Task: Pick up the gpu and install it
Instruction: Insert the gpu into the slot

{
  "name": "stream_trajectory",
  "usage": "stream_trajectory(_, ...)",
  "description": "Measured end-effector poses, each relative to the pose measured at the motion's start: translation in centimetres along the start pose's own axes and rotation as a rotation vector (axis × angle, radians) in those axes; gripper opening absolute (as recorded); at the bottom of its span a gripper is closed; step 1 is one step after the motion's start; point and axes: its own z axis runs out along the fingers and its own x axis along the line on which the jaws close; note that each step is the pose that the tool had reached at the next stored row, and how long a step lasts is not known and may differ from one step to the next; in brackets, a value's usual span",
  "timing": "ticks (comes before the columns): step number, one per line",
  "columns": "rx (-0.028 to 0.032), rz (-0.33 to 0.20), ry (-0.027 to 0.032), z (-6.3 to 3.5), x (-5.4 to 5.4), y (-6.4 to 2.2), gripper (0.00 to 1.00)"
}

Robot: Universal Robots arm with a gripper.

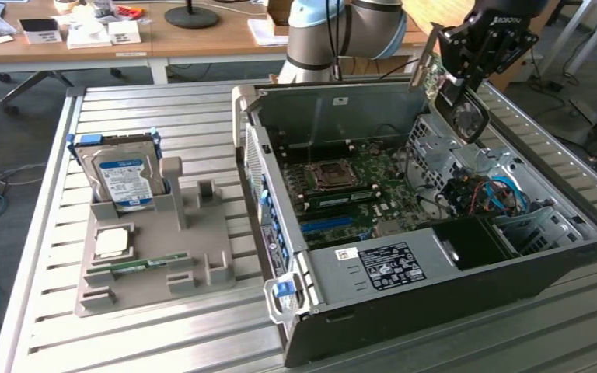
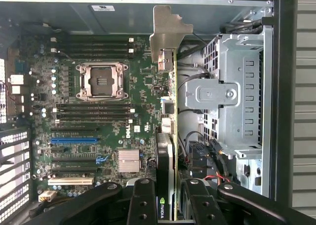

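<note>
From my remote station: the slatted metal counter (image 1: 174, 116) carries an open computer case (image 1: 547, 268) lying on its side. A grey parts tray (image 1: 153, 280) sits at the case's 9 o'clock in the exterior view, with a blue-labelled hard drive (image 1: 122, 175) standing in it.

The exterior view takes in the whole layout, with the hand (image 1: 456, 74) up at the case's 1 o'clock, above its far rim. The wrist view looks straight down into the case, showing the motherboard (image 2: 143, 86) and its bare processor socket (image 2: 102, 80), with the drive cage (image 2: 232, 91) alongside.

The hand (image 2: 170, 205) is pinching the gpu (image 1: 462, 113), one finger (image 2: 143, 200) on each face, and holds it in the air clear of the board. In the exterior view the card's long axis runs from 11 o'clock, where its silver bracket (image 1: 421, 58) points, to 5 o'clock, fan face showing. From the wrist the gpu (image 2: 170, 136) appears edge-on, its bracket (image 2: 165, 34) at the end away from the fingers.
</note>
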Motion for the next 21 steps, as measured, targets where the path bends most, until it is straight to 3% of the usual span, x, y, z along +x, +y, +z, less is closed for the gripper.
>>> stream_trajectory(7,-0.0023,-0.083,0.0038,0.02,0.0,0.0,0.27)
stream_trajectory(21,-0.0091,-0.335,0.0154,0.11,0.0,-0.01,0.27)
